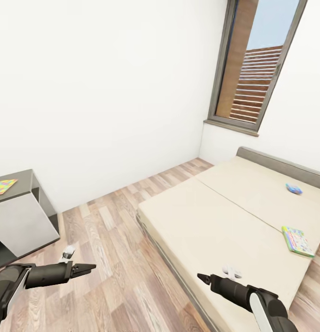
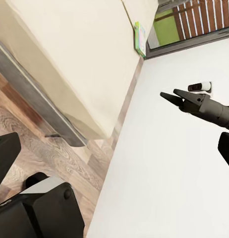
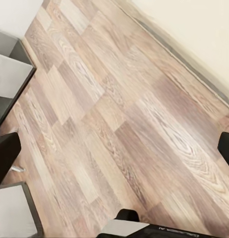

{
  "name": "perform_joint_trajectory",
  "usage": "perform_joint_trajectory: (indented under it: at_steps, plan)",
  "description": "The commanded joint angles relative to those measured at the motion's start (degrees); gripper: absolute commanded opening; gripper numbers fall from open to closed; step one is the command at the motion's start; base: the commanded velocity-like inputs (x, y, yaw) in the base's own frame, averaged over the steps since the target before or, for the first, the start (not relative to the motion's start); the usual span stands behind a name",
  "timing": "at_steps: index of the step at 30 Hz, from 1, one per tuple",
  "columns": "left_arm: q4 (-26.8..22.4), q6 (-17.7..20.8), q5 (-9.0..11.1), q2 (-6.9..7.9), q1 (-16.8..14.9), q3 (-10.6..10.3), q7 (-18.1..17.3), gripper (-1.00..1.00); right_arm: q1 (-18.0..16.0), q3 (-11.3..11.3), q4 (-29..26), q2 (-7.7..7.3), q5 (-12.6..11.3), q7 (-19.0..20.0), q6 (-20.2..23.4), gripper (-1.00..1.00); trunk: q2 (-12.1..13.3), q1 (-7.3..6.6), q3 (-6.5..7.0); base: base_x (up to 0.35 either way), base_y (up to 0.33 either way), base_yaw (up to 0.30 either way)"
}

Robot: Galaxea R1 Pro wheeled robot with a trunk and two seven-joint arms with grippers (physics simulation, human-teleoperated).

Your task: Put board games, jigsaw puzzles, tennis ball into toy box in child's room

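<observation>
The head view looks down into the corner of the child's room, with the bed (image 1: 233, 216) spreading from centre out to 3 o'clock, cream and flat, a seam running along its middle. Two board games lie on it: the yellow-red-green one (image 1: 298, 240) near the bed's edge at 3 o'clock, flat on the mattress, and the smaller blue one (image 1: 293, 188) further up toward 2 o'clock, well apart from the first. Over at 9 o'clock, a jigsaw puzzle (image 1: 3, 186) rests flat on the dark-grey surface (image 1: 21, 184), right at the picture's edge. The left claw (image 1: 88, 267) hangs over the wood-plank floor (image 1: 109, 240) at 7 o'clock, its fingers wide open, holding nothing. The right claw (image 1: 203, 278) sits at 5 o'clock over the near edge of the bed, also wide open and holding nothing; the left wrist view catches it against the white wall, tips spread apart (image 2: 170, 96). A tall window (image 1: 254, 64) stands at 1 o'clock above the bed.
</observation>
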Motion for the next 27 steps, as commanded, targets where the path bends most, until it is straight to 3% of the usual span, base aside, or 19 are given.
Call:
perform_joint_trajectory:
  at_steps: [1, 27]
  plan:
    - [0.0, 0.6, 0.0, 0.00, -0.1, 0.0, -0.2, 1.00, 0.0, 0.0, -0.1, 0.05, 0.0, 0.2, 0.3, 1.00, -0.1, 0.03, -0.12, -0.003, -0.005, 0.233]
    - [0.0, 0.6, -0.1, 0.00, -0.1, 0.1, -0.2, 1.00, 0.0, 0.1, 0.0, 0.12, 0.4, 0.2, 0.4, 1.00, -0.1, 0.03, -0.12, -0.003, -0.001, 0.282]
